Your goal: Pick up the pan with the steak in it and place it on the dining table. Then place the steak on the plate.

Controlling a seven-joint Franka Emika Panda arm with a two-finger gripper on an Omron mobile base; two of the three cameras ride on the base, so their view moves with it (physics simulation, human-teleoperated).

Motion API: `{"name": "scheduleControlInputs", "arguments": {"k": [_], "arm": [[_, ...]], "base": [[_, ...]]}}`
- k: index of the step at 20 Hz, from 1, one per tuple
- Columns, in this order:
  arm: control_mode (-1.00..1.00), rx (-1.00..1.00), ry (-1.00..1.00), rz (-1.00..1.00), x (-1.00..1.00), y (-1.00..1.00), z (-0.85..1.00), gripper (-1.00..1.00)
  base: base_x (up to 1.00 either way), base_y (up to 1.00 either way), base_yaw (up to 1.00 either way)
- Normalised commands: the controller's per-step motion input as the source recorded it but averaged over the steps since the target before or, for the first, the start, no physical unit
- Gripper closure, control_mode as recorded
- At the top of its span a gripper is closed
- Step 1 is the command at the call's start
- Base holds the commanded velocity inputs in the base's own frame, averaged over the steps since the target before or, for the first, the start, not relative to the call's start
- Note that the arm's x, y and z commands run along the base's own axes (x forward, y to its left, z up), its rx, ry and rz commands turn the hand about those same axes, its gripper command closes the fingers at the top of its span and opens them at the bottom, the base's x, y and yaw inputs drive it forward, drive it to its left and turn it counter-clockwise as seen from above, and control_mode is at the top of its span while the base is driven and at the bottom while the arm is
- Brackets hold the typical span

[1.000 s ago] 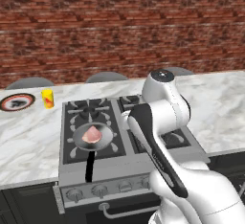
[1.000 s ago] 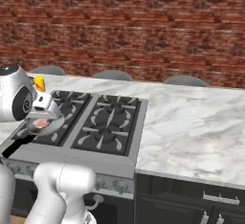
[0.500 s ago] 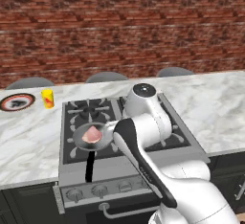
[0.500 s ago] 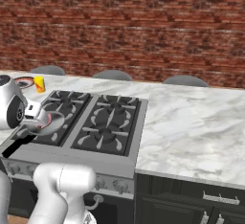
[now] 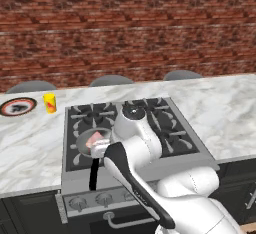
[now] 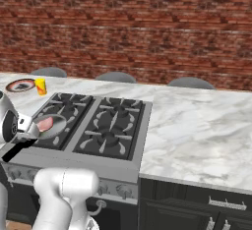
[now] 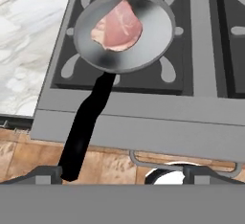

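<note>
The grey pan [image 7: 143, 41] sits on the stove's front left burner, its long black handle [image 7: 88, 127] reaching out over the stove's front edge. Inside it lies the pink steak [image 7: 117, 30]. My gripper [image 7: 124, 177] hovers above the handle end, jaws wide open and empty, one fingertip [image 7: 48, 175] by the handle's tip. In the base views my wrist [image 5: 132, 128] covers part of the pan [image 5: 82, 145] [image 6: 55, 126] and steak [image 5: 94, 139] [image 6: 44, 124]. The red-rimmed plate [image 5: 17, 106] [image 6: 20, 85] rests at the far left of the marble dining table [image 5: 220, 103] [image 6: 197, 121].
A yellow cup [image 5: 49, 103] [image 6: 40, 85] stands beside the plate. The black stove [image 5: 165, 123] [image 6: 113, 126] has raised grates around the pan. Grey stool backs line the table's far edge before a brick wall. The oven handle [image 7: 143, 163] runs below the stove front.
The arm has swung left and lowered, so the hand now hangs over the pan's handle side. The jaws stayed open. Pan and steak have not moved.
</note>
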Motion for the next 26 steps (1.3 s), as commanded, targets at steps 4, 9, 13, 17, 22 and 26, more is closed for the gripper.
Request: {"name": "scheduleControlInputs", "arguments": {"k": [4, 9, 13, 17, 22, 26], "arm": [[-1.0, 0.0, 0.0, 0.0, 0.0, 0.52, -0.35, -1.0], [-1.0, -0.02, 0.0, 0.0, 0.0, 0.13, -0.09, -1.0], [-1.0, 0.01, 0.0, 0.0, 0.0, 0.03, -0.06, -1.0], [-1.0, 0.06, 0.0, 0.0, 0.0, 0.08, -0.26, -1.0], [-1.0, 0.07, 0.0, 0.0, 0.0, 0.12, -0.28, -1.0], [-1.0, 0.05, 0.0, 0.0, 0.03, 0.13, -0.27, -1.0]], "base": [[0.0, 0.0, 0.0], [0.0, 0.0, 0.0], [0.0, 0.0, 0.0], [0.0, 0.0, 0.0], [0.0, 0.0, 0.0], [0.0, 0.0, 0.0]]}}
